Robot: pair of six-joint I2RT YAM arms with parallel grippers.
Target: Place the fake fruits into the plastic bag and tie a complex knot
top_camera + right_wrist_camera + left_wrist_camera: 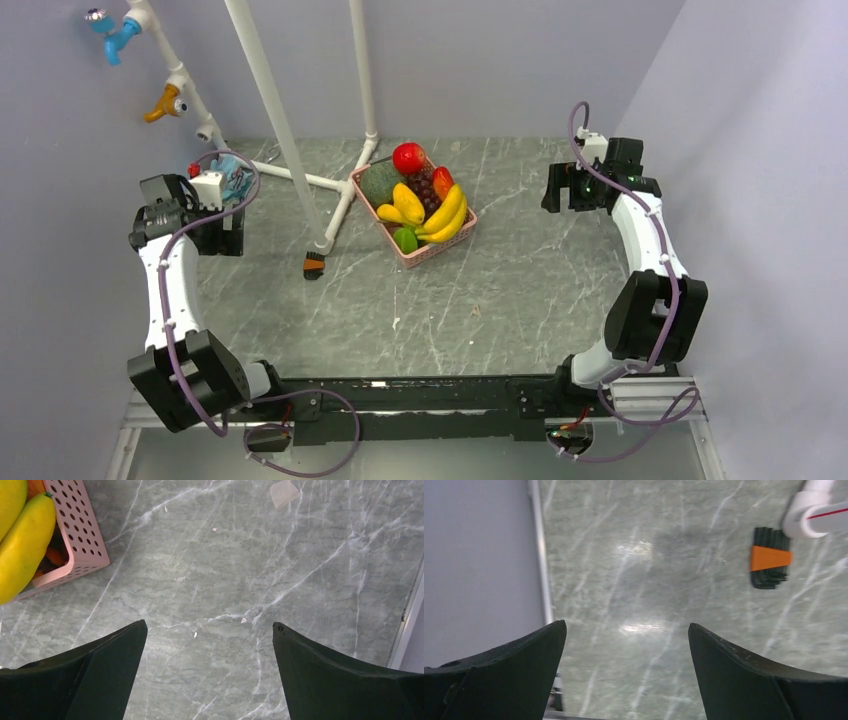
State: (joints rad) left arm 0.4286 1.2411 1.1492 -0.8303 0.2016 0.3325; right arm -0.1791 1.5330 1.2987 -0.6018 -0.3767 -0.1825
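Edges come first. We see the gray stone table [520, 290] meet walls at the left, the top and the right of the top view. In the left wrist view a pale strip [541, 555] runs down the left side, where the table ends at the wall.

The most open room is in the middle and lower part of the top view, between the two arms. A white pipe stand [300, 180] takes up room at the upper left. A small black and orange thing [314, 264] lies just beside its foot.

Now we count. One pink basket [432, 254] sits at the upper middle. All the fake fruits [425, 200] we can see are inside it:
- one red apple [407, 157]
- one dark green melon [378, 185]
- one bunch of dark grapes [425, 187]
- one green lime [405, 239]
- one red and orange mango [442, 180]
- some yellow bananas [447, 210]

We cannot count the bananas well from above. Two of them show at the upper left of the right wrist view.

One plastic bag [237, 178] lies bunched up at the upper left. It is just beside the end of the left arm and well apart from the basket.

We count two grippers. The left gripper [626, 627] has its fingers spread wide, with only bare table between them. The right gripper [210, 625] is spread wide too and holds nothing. The basket corner shows at the upper left of its view.
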